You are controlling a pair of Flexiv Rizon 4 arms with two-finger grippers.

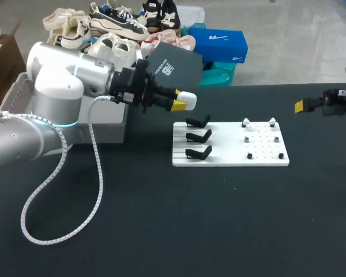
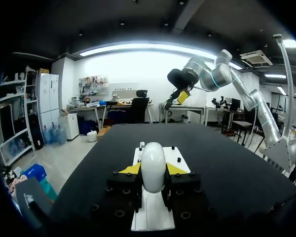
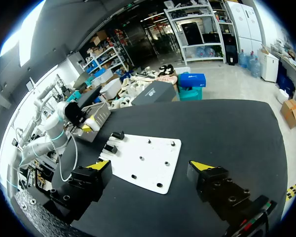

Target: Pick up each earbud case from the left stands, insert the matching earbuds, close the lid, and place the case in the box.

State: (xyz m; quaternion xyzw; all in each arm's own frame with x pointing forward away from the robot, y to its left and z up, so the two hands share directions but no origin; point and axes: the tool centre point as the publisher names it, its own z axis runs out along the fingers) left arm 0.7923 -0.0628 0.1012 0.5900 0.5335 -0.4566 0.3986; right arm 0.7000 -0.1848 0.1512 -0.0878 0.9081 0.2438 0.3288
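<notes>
My left gripper [image 1: 183,102] is shut on a white earbud case [image 1: 187,100], held above the table just left of and behind the white board [image 1: 230,160]. In the left wrist view the case [image 2: 153,165] stands upright between the yellow fingertips [image 2: 130,169], over the board [image 2: 152,217]. Three black stands [image 1: 198,137] on the board's left side hold nothing. Small earbuds [image 1: 246,123] sit on pegs on its right side. My right gripper [image 1: 303,105] hangs open at the far right, off the board; its own view shows the gripper [image 3: 152,168] wide apart above the board [image 3: 148,160].
A pale box [image 1: 106,124] stands at the back left, partly hidden by my left arm, and shows beside the left gripper in the right wrist view [image 3: 99,112]. A white cable [image 1: 57,173] loops from the left arm onto the black table [image 1: 219,231].
</notes>
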